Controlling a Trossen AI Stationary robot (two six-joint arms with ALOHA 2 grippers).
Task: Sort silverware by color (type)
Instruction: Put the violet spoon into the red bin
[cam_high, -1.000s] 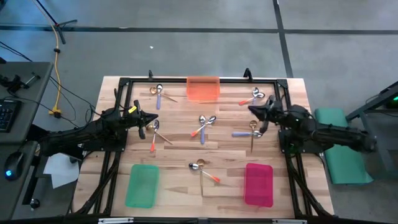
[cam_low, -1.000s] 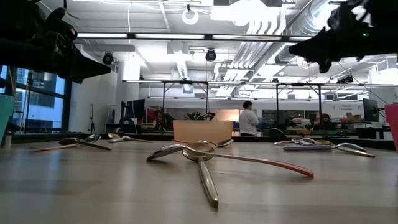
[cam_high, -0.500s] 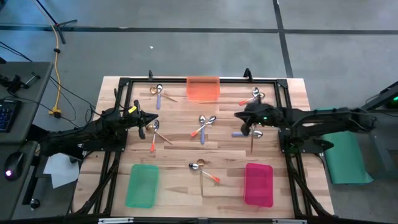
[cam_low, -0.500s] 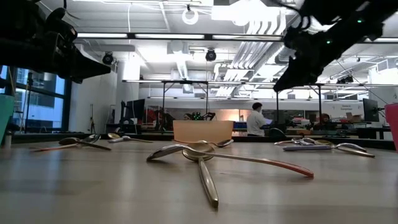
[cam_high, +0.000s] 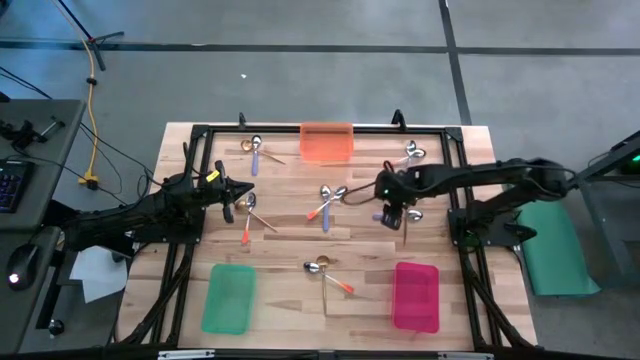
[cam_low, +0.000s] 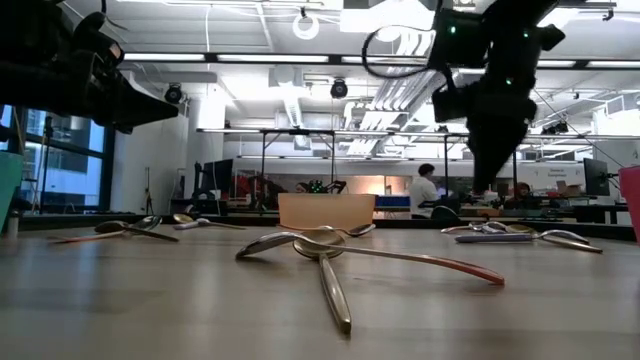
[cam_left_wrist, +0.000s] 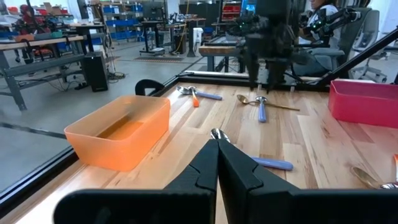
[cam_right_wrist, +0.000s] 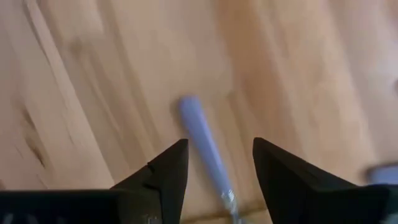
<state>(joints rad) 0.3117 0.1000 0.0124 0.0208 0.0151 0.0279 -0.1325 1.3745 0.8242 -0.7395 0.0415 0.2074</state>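
Observation:
Spoons with orange, purple and gold handles lie scattered on the wooden table (cam_high: 290, 240). My right gripper (cam_right_wrist: 217, 168) is open and points down over a purple-handled spoon (cam_right_wrist: 202, 146) right of the table's middle. Its fingers stand on either side of the handle, above it. The same gripper (cam_high: 392, 207) shows in the high view over this spoon (cam_high: 383, 215). At the table's left my left gripper (cam_left_wrist: 217, 158) is shut and empty, near an orange-handled spoon (cam_high: 246, 228) and a gold-handled one (cam_left_wrist: 267, 163).
An orange tray (cam_high: 326, 142) stands at the far edge, a green tray (cam_high: 228, 298) near left and a pink tray (cam_high: 416, 296) near right. A crossed pair of spoons (cam_high: 329, 200) lies mid-table, another (cam_high: 326, 271) near the front. People stand in the room behind.
My right gripper has tipped to point down and come down over the purple-handled spoon. The spoons lie where they were.

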